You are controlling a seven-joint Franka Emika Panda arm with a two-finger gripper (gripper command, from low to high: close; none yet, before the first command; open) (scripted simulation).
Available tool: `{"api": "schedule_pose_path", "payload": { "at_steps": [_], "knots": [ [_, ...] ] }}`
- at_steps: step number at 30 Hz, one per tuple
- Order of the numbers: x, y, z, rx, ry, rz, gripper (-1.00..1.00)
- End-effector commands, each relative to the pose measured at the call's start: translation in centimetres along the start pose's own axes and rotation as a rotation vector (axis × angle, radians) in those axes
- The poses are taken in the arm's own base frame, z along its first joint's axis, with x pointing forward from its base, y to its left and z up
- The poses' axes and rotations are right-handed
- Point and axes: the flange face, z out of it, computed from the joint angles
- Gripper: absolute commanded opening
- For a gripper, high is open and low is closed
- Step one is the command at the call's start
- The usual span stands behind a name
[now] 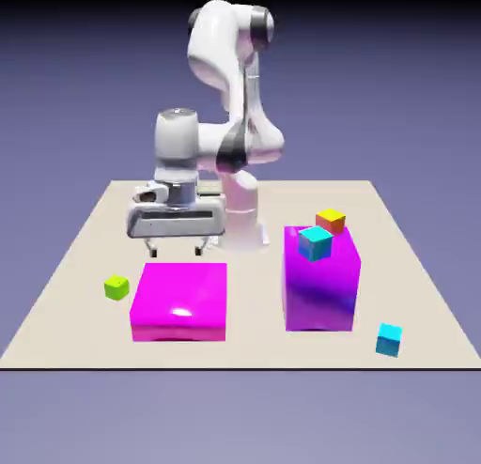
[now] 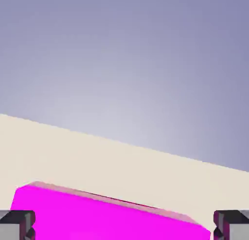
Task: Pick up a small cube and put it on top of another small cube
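The tiny lime-green cube (image 1: 116,286) lies on the table at the exterior view's left, beside the low magenta block (image 1: 179,301). On the tall magenta block (image 1: 321,282) rests the tiny orange cube (image 1: 330,220) with a yellowish top, at the block's far edge, next to a cyan cube (image 1: 315,243). My gripper (image 1: 175,251) hovers open high above the low magenta block, with nothing between its fingers. The hand view shows that low magenta block (image 2: 107,217) between the two fingertips (image 2: 19,224); neither small cube appears there.
A second cyan cube (image 1: 389,339) sits on the table near the front right corner. The beige table (image 1: 75,255) ends close in front of the blocks. The robot's base (image 1: 242,218) stands behind the two magenta blocks.
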Motion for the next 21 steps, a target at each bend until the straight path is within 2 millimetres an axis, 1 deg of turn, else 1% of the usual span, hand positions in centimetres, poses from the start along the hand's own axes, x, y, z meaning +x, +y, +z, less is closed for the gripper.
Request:
{"api": "schedule_pose_path", "payload": {
  "at_steps": [1,4,7,8,14,21],
  "knots": [
    [0.7,1.0,0.8,-0.03,-0.04,-0.013,0.0],
    [2.4,4.1,3.1,-0.116,-0.162,-0.046,0.0],
    [3.7,7.4,4.8,-0.2,-0.287,-0.076,0.0],
    [3.9,8.2,5.6,-0.212,-0.325,-0.05,0.0],
    [4.5,12.8,10.3,-0.276,-0.541,0.126,0.0],
    [4.3,17.3,15.0,-0.343,-0.766,0.318,0.0]
  ]
}}
